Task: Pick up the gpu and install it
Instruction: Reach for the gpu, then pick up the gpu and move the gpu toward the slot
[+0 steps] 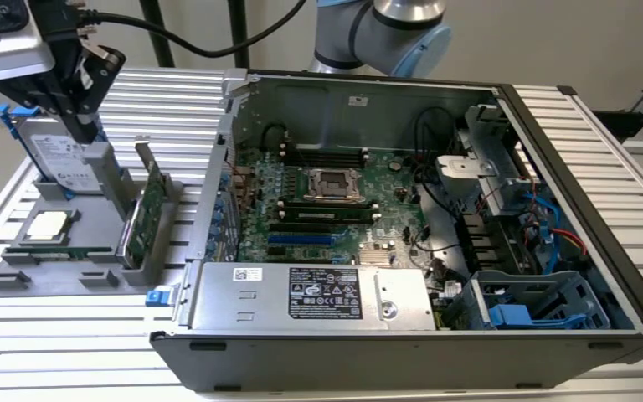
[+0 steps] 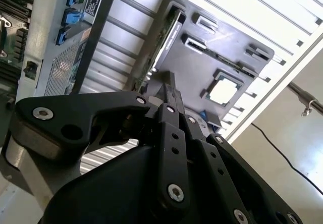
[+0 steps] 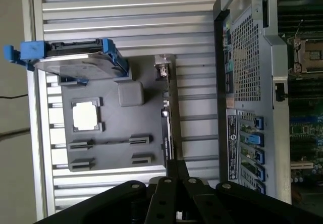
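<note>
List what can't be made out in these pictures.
1. The gpu stands edge-on in both wrist views, so its cooler side can't be told.
2. The gpu's near end is hidden behind the gripper in the first wrist view.
3. The top of the hard drive is behind the gripper in the exterior view.
4. The arm is cut off by the exterior view's top edge.

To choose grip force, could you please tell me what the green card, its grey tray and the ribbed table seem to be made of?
Thin green gpu card: likely fibreglass circuit board, judging by its matte green face and a thin sheet that stands upright unbent. Grey holder tray: probably plastic, uniformly matte and glare-free. Ribbed silver table: apparently aluminium, with a pale metallic sheen along its slats.
</note>
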Controlling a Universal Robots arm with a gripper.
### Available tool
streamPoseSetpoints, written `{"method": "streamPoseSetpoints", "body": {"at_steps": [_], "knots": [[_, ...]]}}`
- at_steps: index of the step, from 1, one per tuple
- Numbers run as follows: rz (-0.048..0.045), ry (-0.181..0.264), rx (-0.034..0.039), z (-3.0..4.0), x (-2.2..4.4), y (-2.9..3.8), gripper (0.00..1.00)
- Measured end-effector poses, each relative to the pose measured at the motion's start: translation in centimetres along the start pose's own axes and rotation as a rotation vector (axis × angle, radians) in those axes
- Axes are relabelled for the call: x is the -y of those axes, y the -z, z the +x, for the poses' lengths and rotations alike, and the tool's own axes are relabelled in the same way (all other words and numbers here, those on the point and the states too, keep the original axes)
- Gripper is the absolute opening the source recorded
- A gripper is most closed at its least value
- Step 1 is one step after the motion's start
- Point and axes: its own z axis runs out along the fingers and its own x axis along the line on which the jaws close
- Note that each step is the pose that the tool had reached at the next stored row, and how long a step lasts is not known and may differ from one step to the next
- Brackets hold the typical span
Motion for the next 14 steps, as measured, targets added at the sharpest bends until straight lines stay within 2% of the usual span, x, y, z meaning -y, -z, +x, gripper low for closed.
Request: {"method": "streamPoseSetpoints", "body": {"at_steps": [14], "knots": [[-0.0004,0.0,-0.0001,0.0,0.14,0.01,0.0]]}}
